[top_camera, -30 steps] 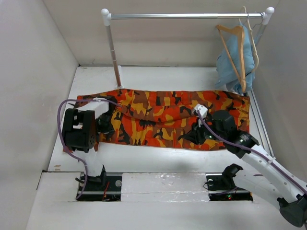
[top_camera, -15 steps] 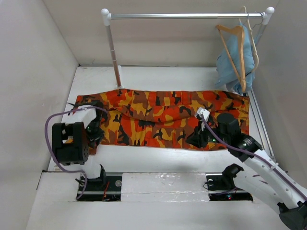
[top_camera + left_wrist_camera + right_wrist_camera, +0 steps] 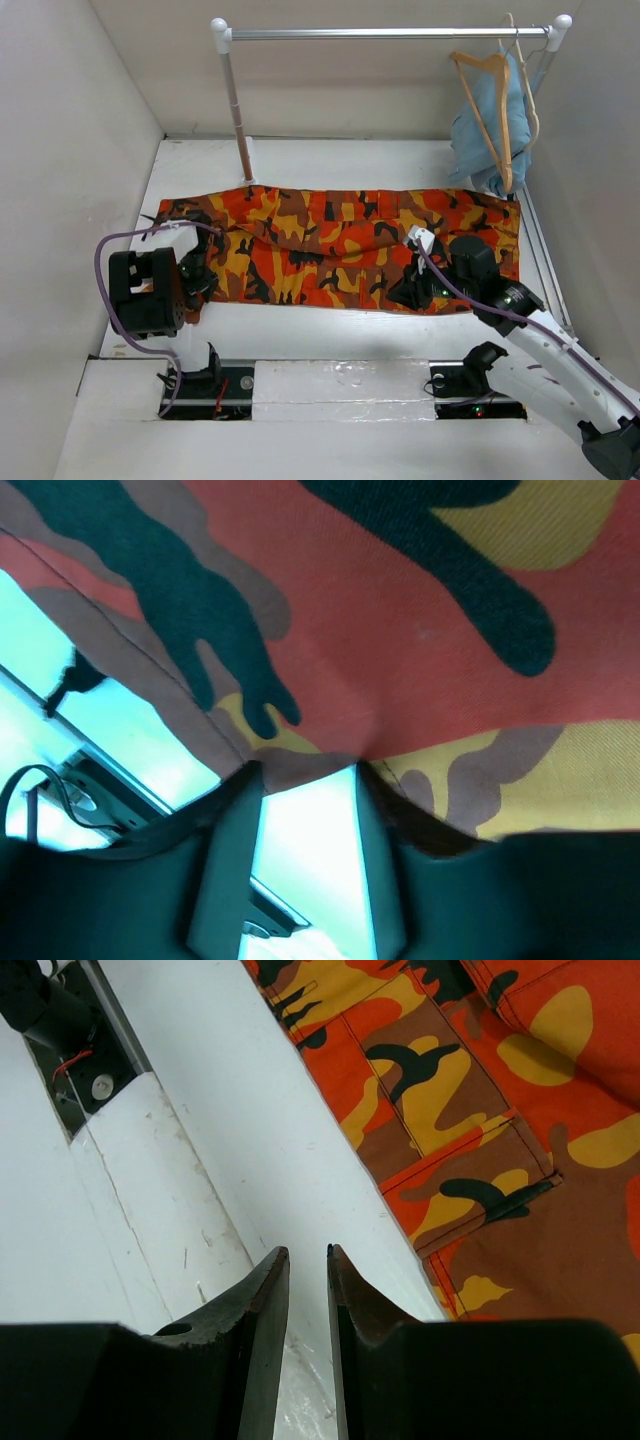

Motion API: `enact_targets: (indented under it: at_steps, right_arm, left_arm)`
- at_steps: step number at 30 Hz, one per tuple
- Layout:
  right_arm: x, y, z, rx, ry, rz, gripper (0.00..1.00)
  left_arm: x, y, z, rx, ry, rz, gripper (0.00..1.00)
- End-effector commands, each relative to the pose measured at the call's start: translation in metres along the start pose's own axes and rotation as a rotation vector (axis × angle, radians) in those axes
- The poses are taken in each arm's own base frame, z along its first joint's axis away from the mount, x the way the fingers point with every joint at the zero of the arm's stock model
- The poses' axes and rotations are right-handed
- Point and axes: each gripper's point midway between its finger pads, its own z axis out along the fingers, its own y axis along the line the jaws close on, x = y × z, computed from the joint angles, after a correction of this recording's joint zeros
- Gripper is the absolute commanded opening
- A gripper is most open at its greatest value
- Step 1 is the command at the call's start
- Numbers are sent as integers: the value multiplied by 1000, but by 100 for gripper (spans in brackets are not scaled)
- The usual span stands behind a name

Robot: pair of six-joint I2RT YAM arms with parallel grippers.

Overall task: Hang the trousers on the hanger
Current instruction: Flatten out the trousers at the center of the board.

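Observation:
The camouflage trousers point(image 3: 340, 245) lie flat across the table, left to right. My left gripper point(image 3: 196, 272) is low at their left end. In the left wrist view point(image 3: 307, 770) its jaws stand apart with the tips at the cloth's brown hem point(image 3: 300, 765) and white table showing between them. My right gripper point(image 3: 405, 292) is at the trousers' near edge. In the right wrist view point(image 3: 305, 1250) its jaws stand a narrow gap apart, empty, over bare table beside a cargo pocket point(image 3: 470, 1180). The tan wooden hanger point(image 3: 497, 120) hangs at the rail's right end.
A metal rail point(image 3: 390, 33) on a post point(image 3: 238, 115) spans the back. A light blue garment point(image 3: 480, 135) on a second hanger point(image 3: 527, 90) hangs next to the task hanger. White walls close in left, right and behind. The arm bases point(image 3: 205, 385) sit at the near edge.
My left arm has shifted slightly leftward, keeping its gripper at the trousers' left near edge. My right gripper has drawn back slightly toward the trousers' near edge.

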Motion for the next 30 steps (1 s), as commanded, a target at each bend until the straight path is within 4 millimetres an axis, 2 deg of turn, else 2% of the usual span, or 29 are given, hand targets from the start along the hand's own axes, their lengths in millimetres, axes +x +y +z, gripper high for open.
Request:
enact_targets:
  at_steps: [1, 2, 5, 6, 10, 12, 17, 19, 20, 21, 22, 23, 24, 27, 30]
  right_arm:
    - [-9, 1, -3, 4, -28, -35, 28]
    - [-8, -1, -3, 14, -26, -34, 28]
    - [-6, -3, -5, 34, -26, -32, 28]
    - [-6, -6, -5, 43, -27, -27, 28]
    - [-5, -7, -4, 45, -28, -27, 28]
    - [-3, -10, -3, 51, -21, -18, 28]
    - [1, -11, 1, 32, -13, -51, 28]
    - [0, -8, 3, 12, -19, -53, 28]
    - [1, -10, 3, 16, -21, -46, 28]
    - [-1, -10, 3, 12, -25, -49, 28]
    - [0, -10, 4, 9, -19, -48, 28]
    - [-2, -10, 4, 7, -21, -54, 28]
    - [-2, -10, 4, 7, -18, -55, 28]
    - [-4, -10, 3, 12, -15, -67, 28]
    - [-1, -11, 2, 12, -2, -71, 28]
  left_arm:
    - [8, 3, 7, -34, 34, 2, 33]
    - [9, 2, 10, -34, 40, -3, 22]
    - [8, -1, 12, -26, 30, -19, 0]
    - [7, -2, 12, -21, 27, -23, 0]
    - [2, -2, 6, -14, 6, -28, 0]
    - [-8, -1, -6, 3, -38, -40, 0]
    - [-47, 13, -59, 58, -232, -152, 0]
    - [-48, 11, -59, 78, -225, -145, 2]
    - [-45, 8, -54, 71, -199, -133, 20]
    - [-40, 5, -48, 66, -168, -115, 24]
    - [-28, -7, -38, 77, -114, -73, 26]
    - [-25, -16, -36, 100, -117, -7, 30]
    - [-23, -31, -37, 135, -135, 31, 31]
    - [-18, -50, -40, 186, -155, 89, 30]
    - [-23, -45, -37, 140, -172, 84, 32]
